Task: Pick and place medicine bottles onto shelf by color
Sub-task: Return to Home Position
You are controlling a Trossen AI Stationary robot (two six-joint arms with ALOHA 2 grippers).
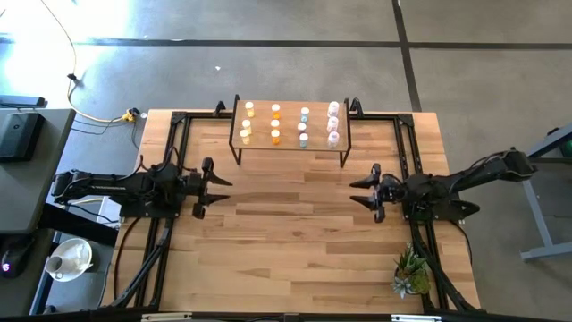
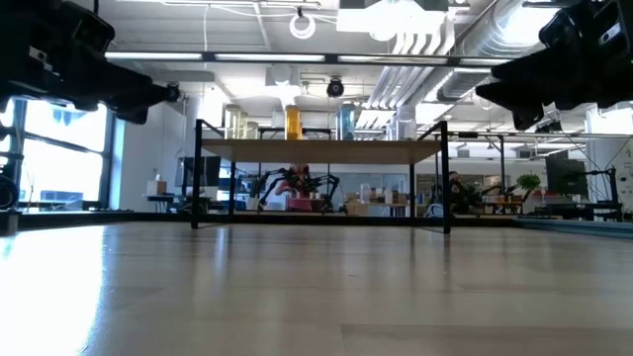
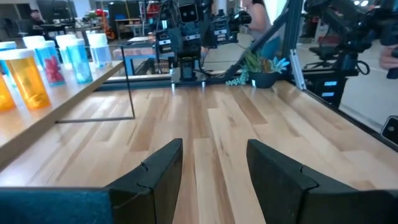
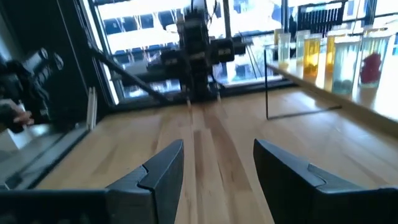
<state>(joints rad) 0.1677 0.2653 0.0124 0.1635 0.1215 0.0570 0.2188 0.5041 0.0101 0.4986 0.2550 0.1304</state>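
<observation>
While left tool [image 1: 216, 187] and right tool [image 1: 365, 191] stand part open, well apart, we see medicine bottles [image 1: 275, 122] on the far-edge shelf [image 1: 290, 142].

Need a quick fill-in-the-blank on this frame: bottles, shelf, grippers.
1. The medicine bottles all stand on the ____.
2. The left gripper and the right gripper both have their fingers ____, with nothing between them.
3. The potted plant sits on the ____ arm's side.
Missing words: shelf; open; right.

A small potted plant [image 1: 412, 273] sits near the table's [image 1: 295, 241] right corner.
</observation>
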